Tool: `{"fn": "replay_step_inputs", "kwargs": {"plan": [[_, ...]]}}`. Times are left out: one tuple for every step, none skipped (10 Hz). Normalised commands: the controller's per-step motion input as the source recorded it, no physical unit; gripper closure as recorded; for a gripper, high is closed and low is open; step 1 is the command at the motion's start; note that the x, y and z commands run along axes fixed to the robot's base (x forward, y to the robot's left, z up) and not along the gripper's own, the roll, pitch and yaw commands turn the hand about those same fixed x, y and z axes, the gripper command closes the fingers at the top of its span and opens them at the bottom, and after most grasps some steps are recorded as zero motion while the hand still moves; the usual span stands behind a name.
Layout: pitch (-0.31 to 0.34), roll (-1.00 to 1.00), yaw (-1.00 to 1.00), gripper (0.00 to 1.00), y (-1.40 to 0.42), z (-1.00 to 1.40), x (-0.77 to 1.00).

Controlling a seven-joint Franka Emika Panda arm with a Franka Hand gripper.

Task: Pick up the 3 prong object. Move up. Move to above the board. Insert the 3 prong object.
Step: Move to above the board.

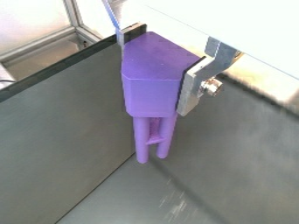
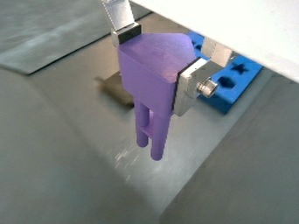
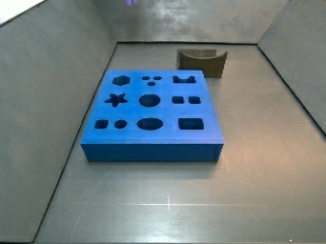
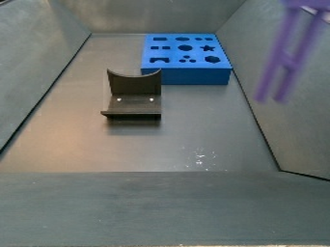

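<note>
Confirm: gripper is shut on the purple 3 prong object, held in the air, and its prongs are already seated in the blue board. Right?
Not quite. The gripper is shut on the 3 prong object and holds it in the air, but the prongs are not in the board. In a wrist view they hang free over bare grey floor, with the board off to one side. In a side view the board has all its holes empty.

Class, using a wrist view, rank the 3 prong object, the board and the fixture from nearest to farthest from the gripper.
1. The 3 prong object: clamped between the fingers of the gripper, raised off the floor.
2. The board and the fixture: both on the floor below, on opposite sides of the piece. They are too close to call.
</note>
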Motion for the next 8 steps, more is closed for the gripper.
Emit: {"fn": "replay_step_inputs", "kwargs": {"plan": [[0.190, 0.02, -0.07, 1.00, -1.00, 0.14, 0.24], [0.119, -0.01, -0.04, 1.00, -1.00, 0.15, 0.24], [0.071, -0.02, -0.02, 1.00, -1.00, 0.15, 0.24], [0.051, -0.02, -0.01, 1.00, -1.00, 0.15, 0.24], [0.043, -0.02, 0.00, 1.00, -1.00, 0.15, 0.24], [0.044, -0.01, 0.00, 1.00, -1.00, 0.15, 0.25], [0.047, -0.02, 0.01, 1.00, -1.00, 0.16, 0.25], [0.058, -0.01, 0.01, 1.00, -1.00, 0.16, 0.25]]}}
